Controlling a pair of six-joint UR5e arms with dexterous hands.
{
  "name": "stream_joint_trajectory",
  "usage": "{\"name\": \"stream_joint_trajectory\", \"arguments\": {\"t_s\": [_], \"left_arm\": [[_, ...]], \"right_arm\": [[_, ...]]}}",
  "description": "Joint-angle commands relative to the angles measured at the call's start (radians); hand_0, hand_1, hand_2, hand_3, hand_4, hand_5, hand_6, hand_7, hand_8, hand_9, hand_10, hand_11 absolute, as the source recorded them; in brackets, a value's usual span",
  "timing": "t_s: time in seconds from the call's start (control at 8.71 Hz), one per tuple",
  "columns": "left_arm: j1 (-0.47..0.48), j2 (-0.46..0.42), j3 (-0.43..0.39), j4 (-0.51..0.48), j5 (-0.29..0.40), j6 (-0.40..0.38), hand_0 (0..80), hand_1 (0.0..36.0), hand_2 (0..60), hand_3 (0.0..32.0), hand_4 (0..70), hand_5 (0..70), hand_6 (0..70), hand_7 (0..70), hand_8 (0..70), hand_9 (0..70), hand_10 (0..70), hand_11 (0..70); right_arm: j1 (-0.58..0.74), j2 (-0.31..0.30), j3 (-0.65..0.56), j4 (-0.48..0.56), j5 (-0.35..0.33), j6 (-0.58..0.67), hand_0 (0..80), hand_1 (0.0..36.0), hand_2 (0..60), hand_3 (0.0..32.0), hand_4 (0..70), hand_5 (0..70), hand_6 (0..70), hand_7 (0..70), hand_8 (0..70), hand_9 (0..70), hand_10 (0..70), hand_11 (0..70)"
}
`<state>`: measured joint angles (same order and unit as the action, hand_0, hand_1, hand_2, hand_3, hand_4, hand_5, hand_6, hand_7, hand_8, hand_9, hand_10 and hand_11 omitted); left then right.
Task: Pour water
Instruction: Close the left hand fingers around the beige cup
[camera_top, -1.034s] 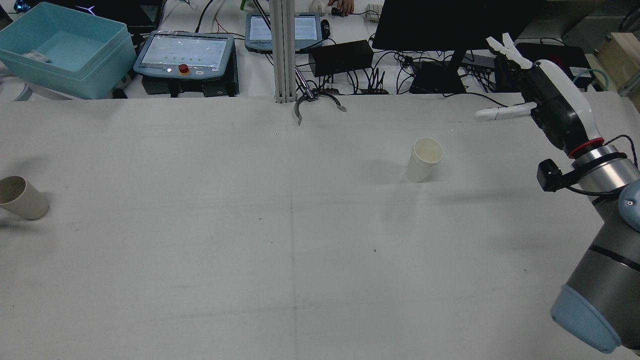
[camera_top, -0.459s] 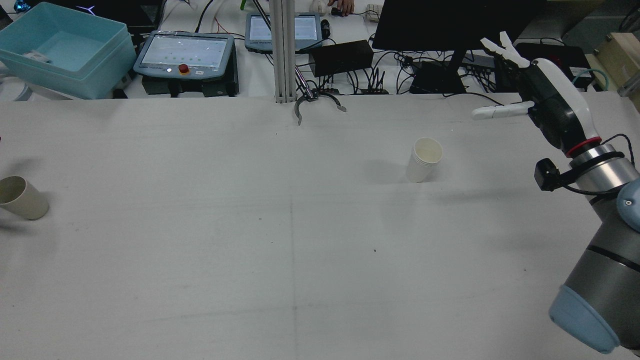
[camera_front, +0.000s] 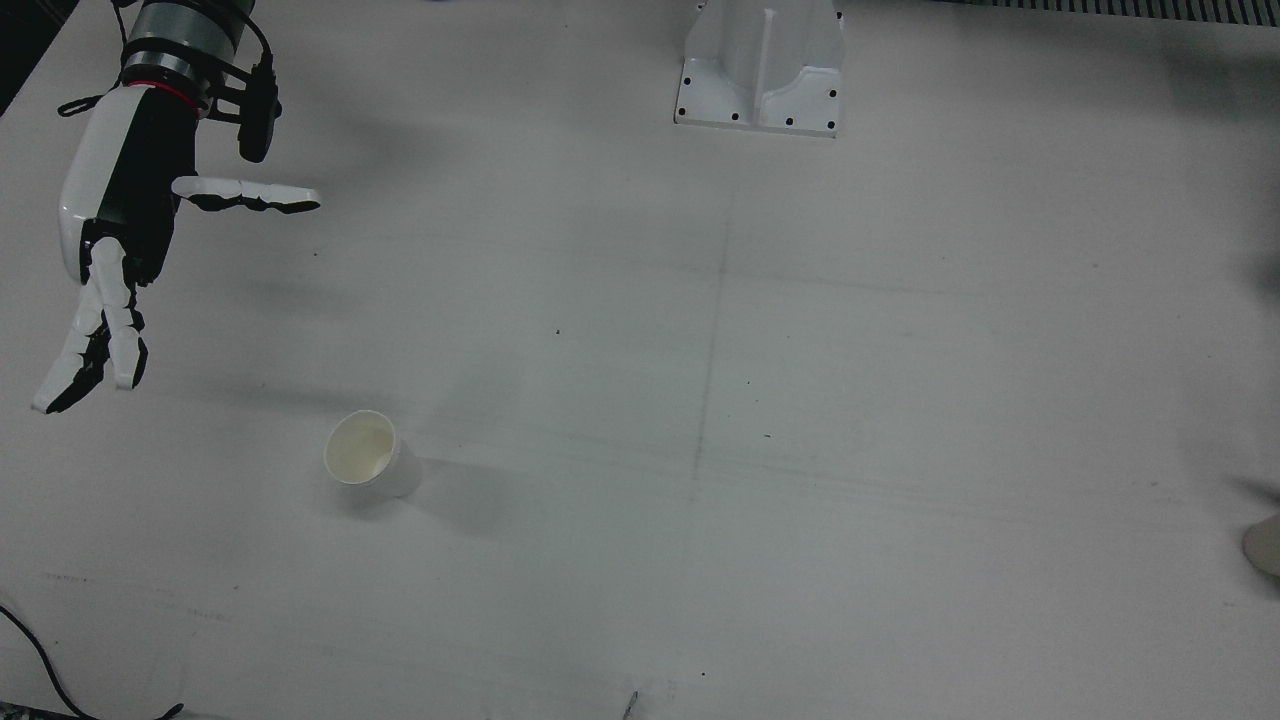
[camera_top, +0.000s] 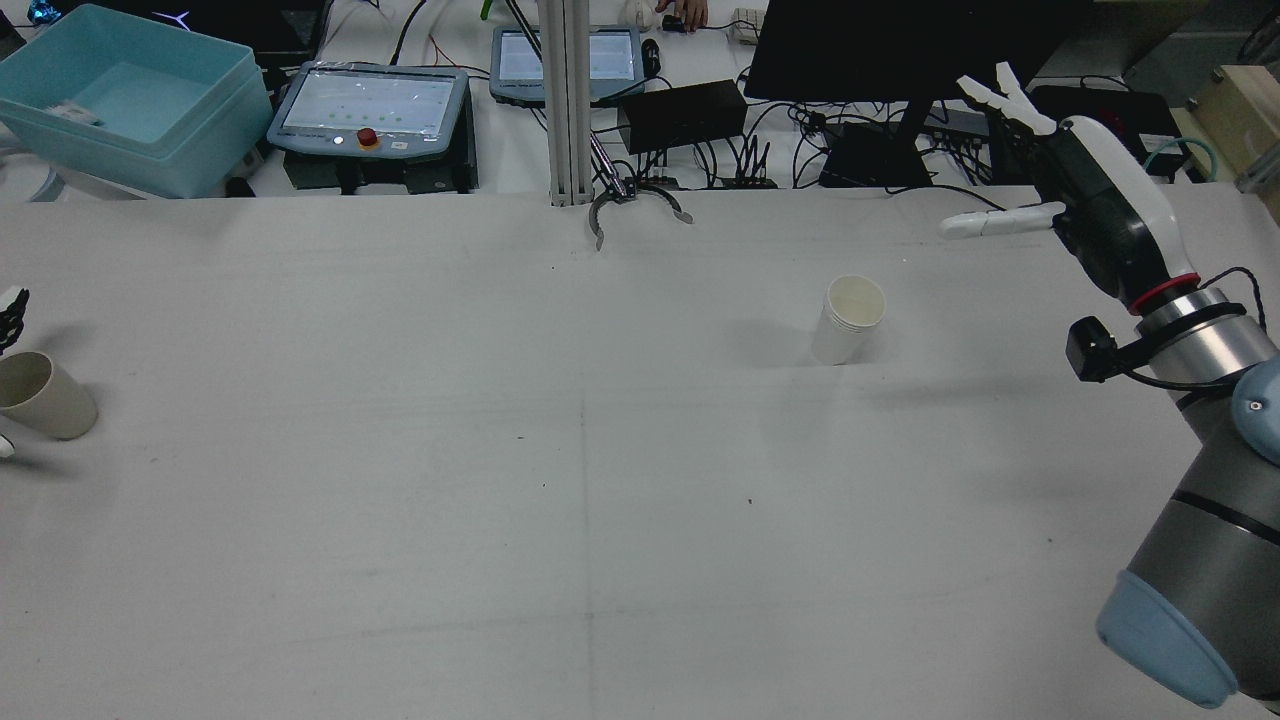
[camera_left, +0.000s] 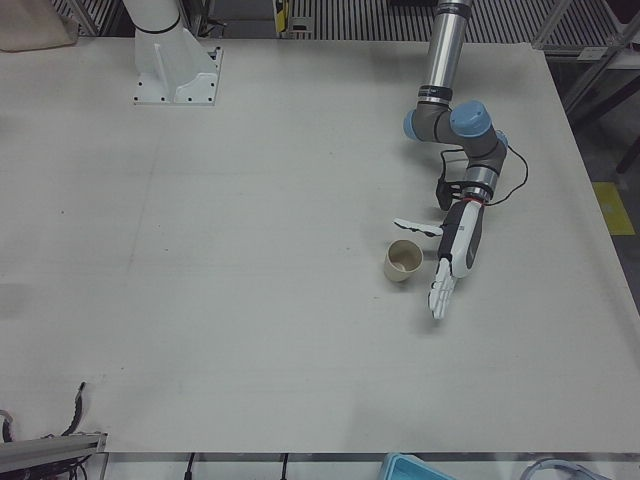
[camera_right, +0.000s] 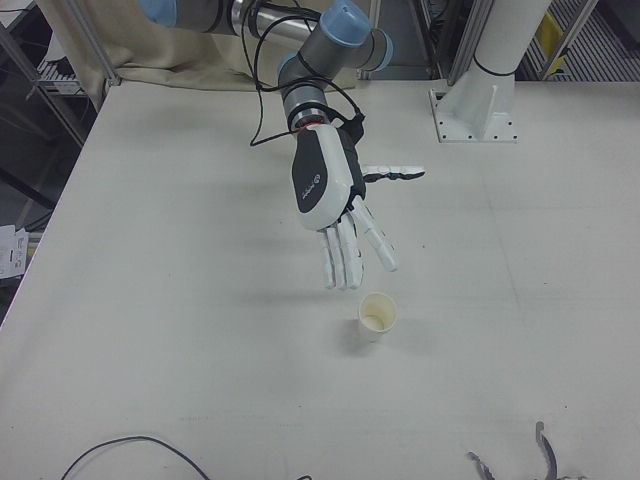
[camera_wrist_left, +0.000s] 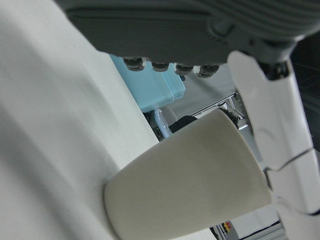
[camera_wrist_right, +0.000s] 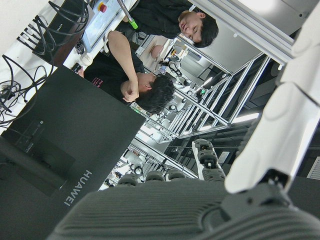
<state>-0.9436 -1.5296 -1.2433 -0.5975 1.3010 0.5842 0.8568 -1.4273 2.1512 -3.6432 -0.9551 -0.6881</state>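
A white paper cup (camera_top: 850, 320) (camera_front: 365, 465) (camera_right: 377, 315) stands upright on the table's right half in the rear view. My right hand (camera_top: 1090, 200) (camera_front: 120, 220) (camera_right: 335, 195) hovers open to its right, above the table, fingers spread and holding nothing. A beige cup (camera_top: 45, 395) (camera_left: 403, 262) (camera_wrist_left: 190, 185) stands at the far left edge in the rear view. My left hand (camera_left: 455, 250) is open right beside it, thumb stretched behind the cup, the other fingers (camera_wrist_left: 280, 125) straight along its side. I cannot tell whether they touch it.
A teal bin (camera_top: 130, 100), two teach pendants (camera_top: 370, 110), a dark monitor (camera_top: 900, 50) and cables line the far edge. A metal clamp (camera_top: 640, 205) lies at the far middle. An arm pedestal (camera_front: 760, 65) stands at the robot's side. People (camera_wrist_right: 150, 85) sit beyond the table.
My left hand's fingertips have entered the rear view at the left edge, beside the beige cup. My right hand has drifted slightly left. Both cups are where they were.
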Motion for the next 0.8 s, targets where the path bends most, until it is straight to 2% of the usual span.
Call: {"name": "stream_joint_trajectory", "arguments": {"t_s": [0.0, 0.69], "left_arm": [[0.009, -0.009, 0.004, 0.004, -0.006, -0.007, 48.9, 14.2, 0.0, 0.0, 5.2, 0.0, 0.0, 1.5, 0.0, 0.1, 0.7, 2.8], [0.009, -0.032, 0.033, 0.007, -0.005, -0.017, 48.8, 14.0, 0.0, 0.0, 6.8, 0.0, 0.0, 2.3, 0.0, 0.3, 1.0, 3.1]], "right_arm": [[-0.001, 0.002, 0.001, 0.000, -0.001, 0.001, 46.0, 11.6, 4.0, 0.0, 1.8, 1.8, 0.0, 0.0, 0.0, 0.0, 0.0, 0.0], [0.004, 0.004, 0.004, 0.000, -0.001, 0.007, 45.9, 11.2, 4.2, 0.0, 2.5, 1.8, 0.0, 0.0, 0.0, 0.0, 0.0, 0.0]]}}
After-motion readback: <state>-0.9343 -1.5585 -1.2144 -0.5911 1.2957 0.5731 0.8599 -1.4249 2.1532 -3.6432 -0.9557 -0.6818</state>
